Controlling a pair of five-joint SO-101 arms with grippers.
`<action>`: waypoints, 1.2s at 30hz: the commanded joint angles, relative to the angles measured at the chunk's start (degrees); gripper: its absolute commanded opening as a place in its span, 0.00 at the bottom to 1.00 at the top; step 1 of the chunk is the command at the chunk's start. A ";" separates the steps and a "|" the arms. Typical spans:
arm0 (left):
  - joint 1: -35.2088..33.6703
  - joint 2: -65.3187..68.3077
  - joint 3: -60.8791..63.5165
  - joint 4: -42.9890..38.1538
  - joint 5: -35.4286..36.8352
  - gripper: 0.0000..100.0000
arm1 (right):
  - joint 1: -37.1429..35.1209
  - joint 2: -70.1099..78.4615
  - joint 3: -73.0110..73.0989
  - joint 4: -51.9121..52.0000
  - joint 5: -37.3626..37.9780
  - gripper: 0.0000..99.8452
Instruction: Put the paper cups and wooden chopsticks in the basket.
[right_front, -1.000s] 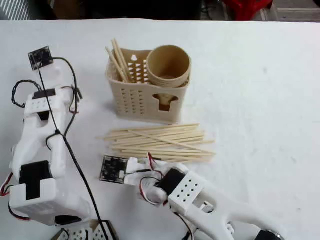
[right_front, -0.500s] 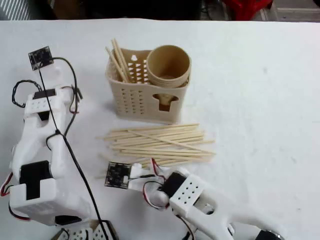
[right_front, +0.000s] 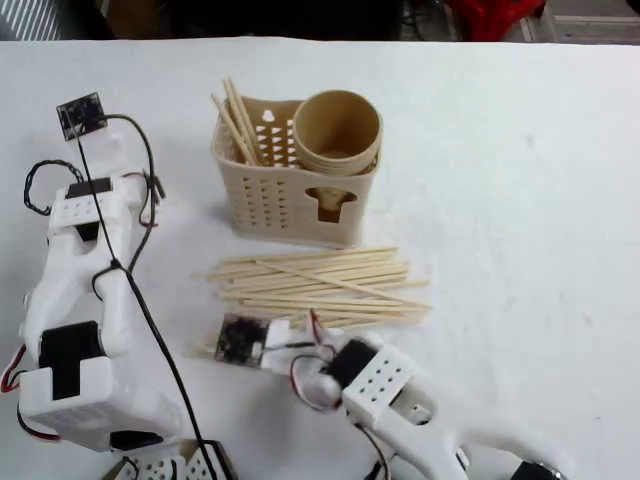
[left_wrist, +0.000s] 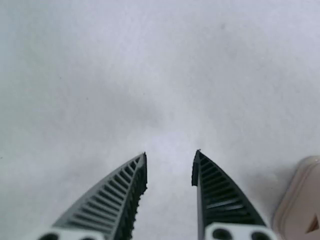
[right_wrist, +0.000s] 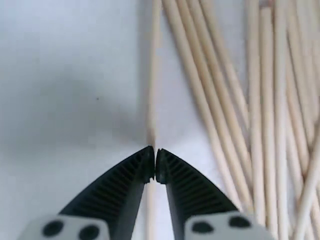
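A cream perforated basket (right_front: 290, 200) holds a stack of paper cups (right_front: 337, 130) and a few wooden chopsticks (right_front: 235, 120) leaning in its left side. A pile of chopsticks (right_front: 320, 285) lies on the table in front of it. My right gripper (right_wrist: 155, 165) is shut, its tips right over a single chopstick (right_wrist: 152, 75) at the pile's near edge; other chopsticks (right_wrist: 260, 100) lie beside it. I cannot tell whether it touches that stick. My left gripper (left_wrist: 170, 167) is open over bare table left of the basket, whose corner (left_wrist: 302, 200) shows beside it.
The white table (right_front: 520, 200) has free room on its right and far sides. The left arm's body (right_front: 80, 300) and its cable (right_front: 150, 320) take up the left front. The right arm (right_front: 400, 400) comes in from the front edge.
The right arm's wrist has shifted a little to the right and back along the pile's near edge, uncovering the left end of one chopstick. The left arm has stayed still.
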 joint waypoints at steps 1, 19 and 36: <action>-0.31 -1.54 -0.35 -0.79 0.53 0.16 | 8.31 -2.24 -5.10 1.10 0.53 0.02; -0.31 -1.54 -0.44 -0.88 0.53 0.17 | 12.09 -2.42 -12.66 5.58 0.35 0.14; -0.31 -1.54 -0.62 -0.97 0.53 0.17 | -1.89 12.97 -24.97 5.58 0.53 0.14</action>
